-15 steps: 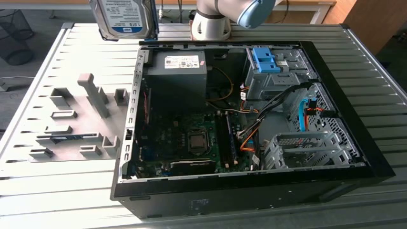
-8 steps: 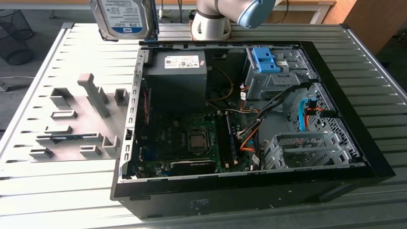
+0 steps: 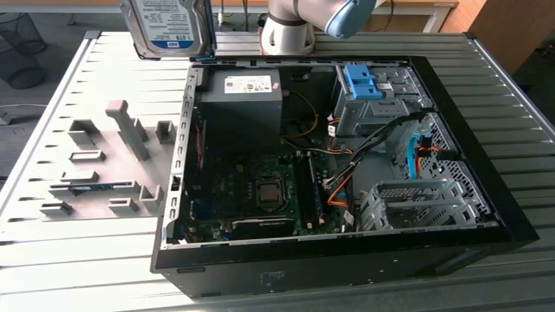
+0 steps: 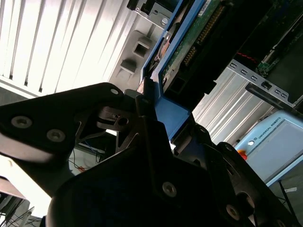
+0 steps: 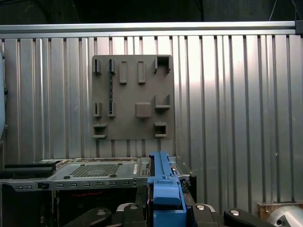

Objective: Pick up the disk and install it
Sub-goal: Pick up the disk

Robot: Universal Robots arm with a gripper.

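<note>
Exterior view: the disk [image 3: 169, 26] hangs in the air, label side to the cam, over the slatted table [image 3: 520, 130] just past the far corner of the open PC case [image 3: 347, 263], toward the exterior view's left; not touching anything below. Inside the case: grey PSU box [image 3: 241, 104], a bare blue bracket [image 3: 362, 81] on the drive cage, loose cables [image 3: 347, 179] crossing toward the other cage. A grey fixture plate [image 3: 104, 162] lies on the table beside the case. Second wrist view: gripper [image 4: 149, 97] w/ jaws pressed onto the disk's blue carrier frame [image 4: 173, 116]; green circuit side of the drive shows beyond. First wrist view: blue frame edge sits btw the gripper parts, fixture plate and case seen beyond. Risks (my guess): hold is on thin plastic frame, not the metal body, so the drive could pivot or slip on a quick swing; on descent it may clip the case rim or snag cables near the bay; slight tilt and the carrier jams on the bay rails.
</note>
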